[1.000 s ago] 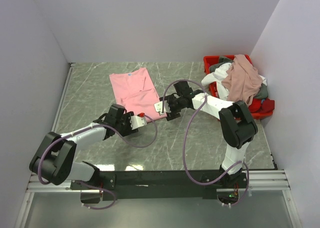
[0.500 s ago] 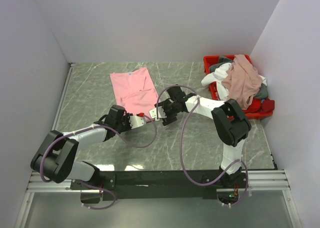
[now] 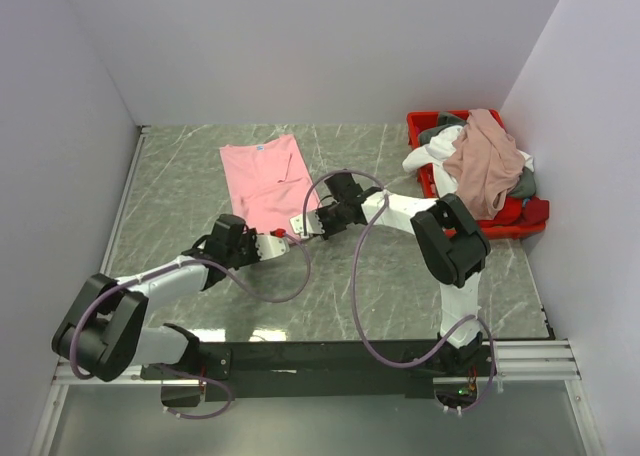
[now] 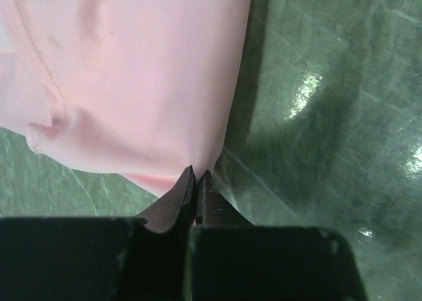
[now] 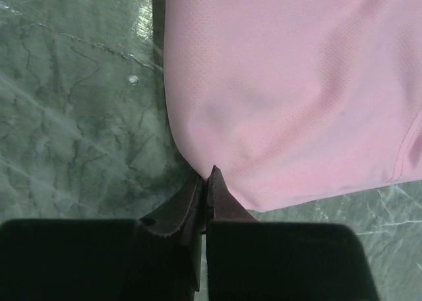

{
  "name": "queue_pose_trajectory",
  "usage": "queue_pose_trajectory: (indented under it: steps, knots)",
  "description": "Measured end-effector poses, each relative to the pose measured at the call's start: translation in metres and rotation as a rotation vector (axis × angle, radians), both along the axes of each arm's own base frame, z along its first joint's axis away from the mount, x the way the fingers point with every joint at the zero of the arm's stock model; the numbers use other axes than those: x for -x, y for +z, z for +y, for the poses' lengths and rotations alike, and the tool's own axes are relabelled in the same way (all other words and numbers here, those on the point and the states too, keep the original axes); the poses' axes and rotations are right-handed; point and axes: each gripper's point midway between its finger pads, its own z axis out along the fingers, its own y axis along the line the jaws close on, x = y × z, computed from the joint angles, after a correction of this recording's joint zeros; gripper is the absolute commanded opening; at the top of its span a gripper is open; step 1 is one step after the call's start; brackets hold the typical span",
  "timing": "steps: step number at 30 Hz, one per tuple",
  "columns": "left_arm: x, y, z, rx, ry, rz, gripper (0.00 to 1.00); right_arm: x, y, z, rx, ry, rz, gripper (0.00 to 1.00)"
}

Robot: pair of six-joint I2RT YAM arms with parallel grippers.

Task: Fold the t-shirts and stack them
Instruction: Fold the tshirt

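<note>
From the top external view we see the light pink t-shirt (image 3: pixel 265 176) lying flat on the green marbled surface (image 3: pixel 400 276), left of centre and toward the far side. The left hand (image 3: pixel 278 239) and the right hand (image 3: pixel 303 225) sit low, just beside each other, at the shirt's near edge, the left by its left corner and the right by its right corner. From above, the fingers are too small for us to tell how they stand.

The wrist cameras fill that in. In the left wrist view the two dark fingertips (image 4: pixel 178 202) are pressed together with no gap. The pink hem runs down into their tips, so we read the left hand as closed on the cloth's edge. A sewn seam and a small fold show to the left, bare surface to the right. In the right wrist view that hand's jaws are likewise pressed together, pinching a rounded corner of the same shirt. There the cloth spreads up and to the right, with bare surface to the left.

Only the overhead view shows the rest. A red bin (image 3: pixel 418 126) stands at the far right corner of the surface, heaped with crumpled shirts. A dusty rose t-shirt (image 3: pixel 485 161) is draped on top and a white t-shirt (image 3: pixel 428 161) spills over the left rim. Grey cloth (image 3: pixel 440 132) shows behind them and red cloth (image 3: pixel 532 212) at the near right. This heap lies well apart from both hands.
</note>
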Motion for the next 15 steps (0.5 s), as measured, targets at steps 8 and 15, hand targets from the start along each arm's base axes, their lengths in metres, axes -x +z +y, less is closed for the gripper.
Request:
queue_pose_trajectory:
  steps: [8,15]
  knots:
    - [0.008,0.013,-0.004,0.025,-0.045,-0.012,0.00,0.009,0.007,-0.005,-0.006,0.002,0.027,0.00]
    - [0.028,0.017,-0.020,0.037,-0.123,0.019,0.00,0.032,0.041,-0.017,-0.058,0.008,0.036,0.00]
